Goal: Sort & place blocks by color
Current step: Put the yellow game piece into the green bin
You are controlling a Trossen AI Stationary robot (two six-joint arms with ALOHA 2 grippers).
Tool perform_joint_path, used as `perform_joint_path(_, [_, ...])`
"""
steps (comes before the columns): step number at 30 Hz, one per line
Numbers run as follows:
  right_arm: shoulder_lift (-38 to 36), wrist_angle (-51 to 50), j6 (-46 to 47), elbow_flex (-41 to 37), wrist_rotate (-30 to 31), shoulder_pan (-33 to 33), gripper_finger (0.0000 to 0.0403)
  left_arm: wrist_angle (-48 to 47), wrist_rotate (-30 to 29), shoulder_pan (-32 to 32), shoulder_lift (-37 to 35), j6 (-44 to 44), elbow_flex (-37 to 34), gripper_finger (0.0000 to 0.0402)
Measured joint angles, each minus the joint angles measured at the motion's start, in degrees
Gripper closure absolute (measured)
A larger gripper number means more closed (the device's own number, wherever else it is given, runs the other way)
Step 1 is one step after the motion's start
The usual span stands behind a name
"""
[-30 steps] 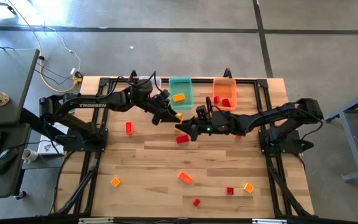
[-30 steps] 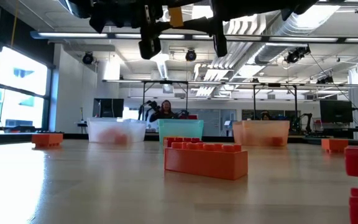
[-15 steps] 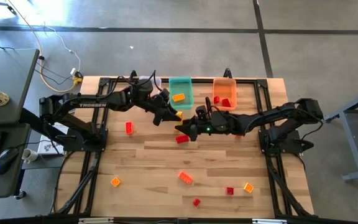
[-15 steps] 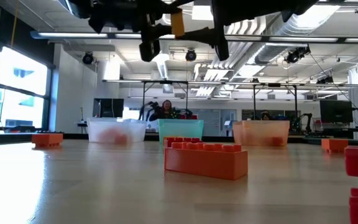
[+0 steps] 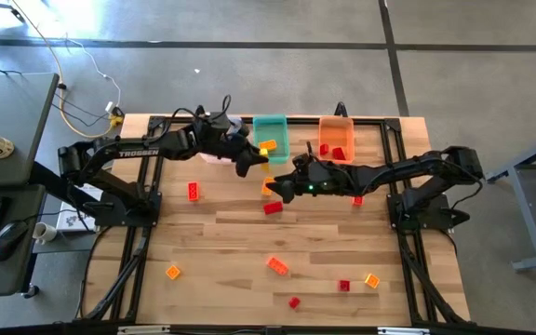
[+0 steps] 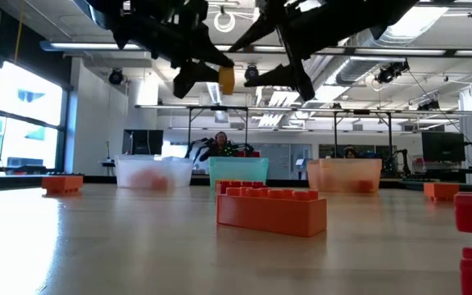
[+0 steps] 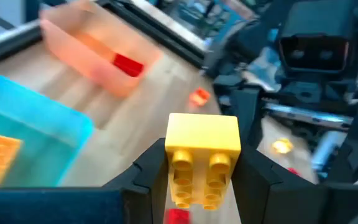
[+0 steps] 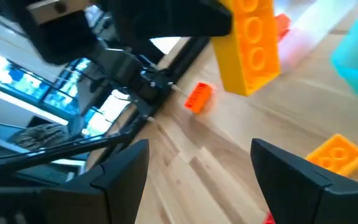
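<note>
Along the near edge of the tabletop, loose blocks are lying unsorted: a small red block, a red block beside a yellow-orange block, an orange-red oblong block nearer the middle, and an orange block off to the left. Farther in, a red block near the middle and a red block on the left are waiting as well.

Above the middle of the tabletop, the right tool is hanging with its fingers spread apart and nothing between them; a yellow-orange block is lying just beside it, though whether they touch cannot be told.

Beyond it, the left tool is clamping a yellow block, holding it in the air just beside the teal bin; the low view shows it well above the surface.

At the far edge, the clear bin, the teal bin and the orange bin are standing in a row. The teal one is already holding an orange-yellow block, and the orange one is holding red blocks.

The step in hand looks like carrying the yellow block to its bin. The next move probably calls for bringing the left tool over the teal bin's opening, clear of the rim, then parting the fingers so the block drops inside.
</note>
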Motion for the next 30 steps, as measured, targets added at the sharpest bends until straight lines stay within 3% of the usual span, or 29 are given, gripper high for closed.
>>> perform_joint_path(13, [0.00, -6.23, -5.24, 0.00, -0.19, -4.25, 0.0135, -0.53, -13.84, 1.92, 4.73, 5.97, 0.02, 0.0291])
perform_joint_path(30, [0.00, -7.59, -7.59, 0.00, -0.20, -6.64, 0.0135, 6.58, -14.52, 4.61, 16.34, 5.32, 0.00, 0.0287])
